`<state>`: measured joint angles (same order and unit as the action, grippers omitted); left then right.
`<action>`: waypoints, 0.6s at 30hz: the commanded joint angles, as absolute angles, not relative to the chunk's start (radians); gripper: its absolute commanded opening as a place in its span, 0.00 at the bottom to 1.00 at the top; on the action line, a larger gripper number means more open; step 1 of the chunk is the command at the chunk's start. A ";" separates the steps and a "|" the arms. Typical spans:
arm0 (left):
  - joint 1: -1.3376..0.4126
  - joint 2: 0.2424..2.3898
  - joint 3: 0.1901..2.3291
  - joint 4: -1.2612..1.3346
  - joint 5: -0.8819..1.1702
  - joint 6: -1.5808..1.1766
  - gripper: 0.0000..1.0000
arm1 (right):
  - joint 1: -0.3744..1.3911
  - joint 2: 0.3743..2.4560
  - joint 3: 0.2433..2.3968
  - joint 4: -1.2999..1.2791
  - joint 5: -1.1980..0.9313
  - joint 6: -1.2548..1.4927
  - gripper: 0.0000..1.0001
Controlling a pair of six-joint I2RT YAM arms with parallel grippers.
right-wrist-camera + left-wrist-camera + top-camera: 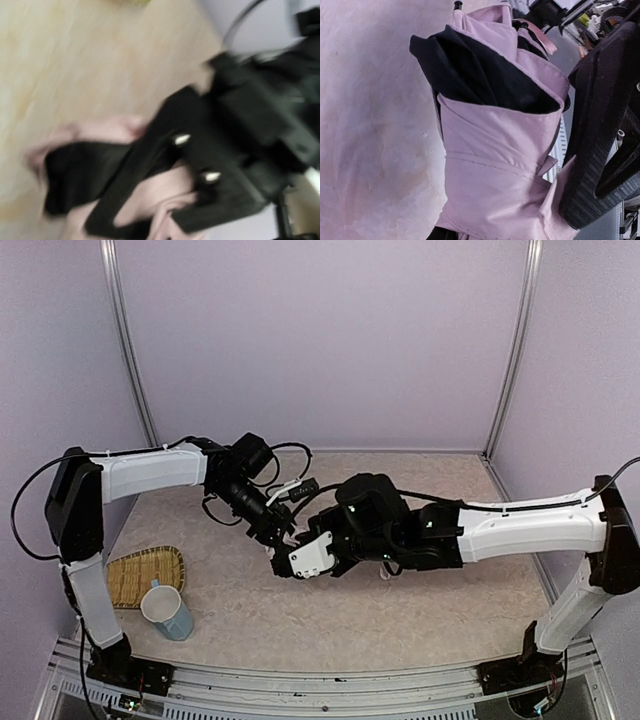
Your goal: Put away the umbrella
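Worrying first about the nearest hazard: swinging the left arm back toward its base and risking a knock against the pale blue ceramic mug (pixel 168 612), standing upright just beside the shallow woven bamboo tray (pixel 135 575) at the near left of the beige table (pixel 420 630).

Moving on to mid-table: gripping, by the look of it, with the left gripper (pixel 278 540), pressing one ribbed black finger (pixel 592 165) into the side of the compact folding umbrella of pale pink fabric and black lining (pixel 495 150), and taking only a fold of the bundle between the jaws. Holding the right gripper (pixel 300 560) close against the same bundle. Not telling from the blurred right wrist view whether clamping cloth or standing shut and empty. Not telling either whether resting the umbrella on the table or hanging it just above.

Judging the main danger here: holding loose, slippery folds rather than the shaft, so risking a slide out of the grasp, or spilling the black lining open further under any pull. Also crowding two grippers into one spot, so risking a clash of fingers or a snag on the narrow pink strap (pixel 542 40).

Counting, near to far: two arms, two grippers, one mug, one tray, one umbrella, one strap showing. Beyond these, counting two metal corner posts (pixel 125 340) against the pale lilac walls.
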<state>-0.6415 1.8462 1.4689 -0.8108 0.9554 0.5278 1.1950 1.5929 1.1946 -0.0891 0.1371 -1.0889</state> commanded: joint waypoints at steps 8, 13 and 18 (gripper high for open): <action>-0.546 2.048 1.520 -0.706 0.750 0.560 0.00 | 1.229 1.789 0.927 0.168 0.028 -1.224 0.00; -0.530 2.226 1.637 -0.832 0.763 0.622 0.00 | 1.175 1.912 0.916 0.291 0.036 -1.249 0.00; -0.516 2.258 1.631 -0.830 0.736 0.628 0.00 | 1.164 1.966 0.874 0.371 0.038 -1.258 0.00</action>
